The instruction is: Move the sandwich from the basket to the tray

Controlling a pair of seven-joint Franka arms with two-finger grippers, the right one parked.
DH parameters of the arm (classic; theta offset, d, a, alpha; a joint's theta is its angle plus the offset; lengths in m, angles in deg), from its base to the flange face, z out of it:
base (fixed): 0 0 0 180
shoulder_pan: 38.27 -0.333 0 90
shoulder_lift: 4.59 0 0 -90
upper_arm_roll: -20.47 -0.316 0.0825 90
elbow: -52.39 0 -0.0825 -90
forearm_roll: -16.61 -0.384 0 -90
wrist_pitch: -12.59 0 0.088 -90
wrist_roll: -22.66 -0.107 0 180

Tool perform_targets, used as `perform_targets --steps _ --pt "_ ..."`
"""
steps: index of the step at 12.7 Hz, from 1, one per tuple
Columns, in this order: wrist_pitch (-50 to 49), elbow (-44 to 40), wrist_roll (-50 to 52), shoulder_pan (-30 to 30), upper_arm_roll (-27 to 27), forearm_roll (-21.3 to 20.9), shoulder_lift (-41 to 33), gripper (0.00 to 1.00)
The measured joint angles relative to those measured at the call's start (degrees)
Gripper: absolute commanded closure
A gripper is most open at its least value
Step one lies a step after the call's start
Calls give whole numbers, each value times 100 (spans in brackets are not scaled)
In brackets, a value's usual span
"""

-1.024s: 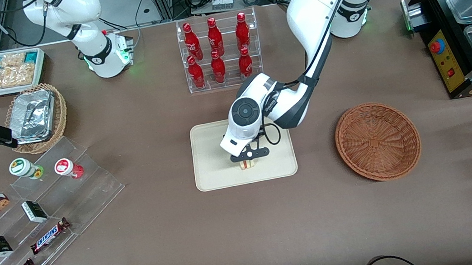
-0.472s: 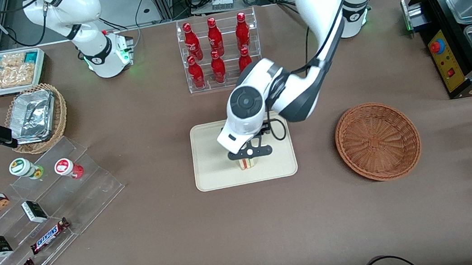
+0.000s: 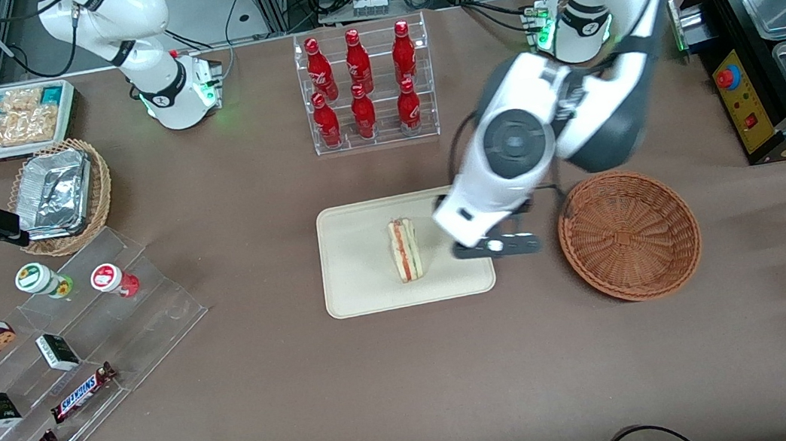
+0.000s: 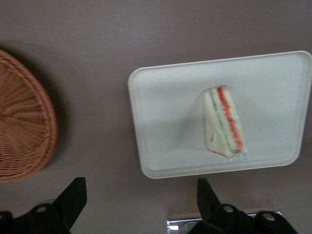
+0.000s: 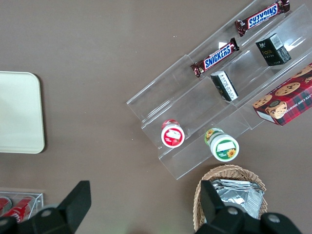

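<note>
1. Sandwich (image 3: 404, 250) (image 4: 224, 121): I see it lying on its side on the tray (image 3: 352, 256) (image 4: 165, 107), filling stripe up, clear of my jaws and toward the parked arm's end of the surface from them.
2. Gripper (image 3: 496, 245) (image 4: 139, 202): I have it raised above the tray's edge, over the strip of brown surface (image 3: 415, 384) between tray and basket. The jaws stand spread wide and hold nothing.
3. Basket (image 3: 629, 235) (image 4: 22, 122): round reddish-brown wicker, just beside the jaws toward the working arm's end; nothing lies in the part I can see.
4. Bottle rack (image 3: 366, 86): clear stand of red bottles, farther from the front camera than the jaws.
5. Foil-filled wicker basket (image 3: 61, 194) (image 5: 234, 195): well apart from the jaws, toward the parked arm's end.
</note>
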Motion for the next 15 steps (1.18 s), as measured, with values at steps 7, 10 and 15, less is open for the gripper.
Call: perform_targets --steps 7,10,15 --pt "-7 1675 -1582 -1244 -16 -37 -1491 0" --pt "-18 2107 -1726 -1401 -129 -47 -2037 0" --pt "-541 2279 -2335 -1932 -344 -52 -2651 0"
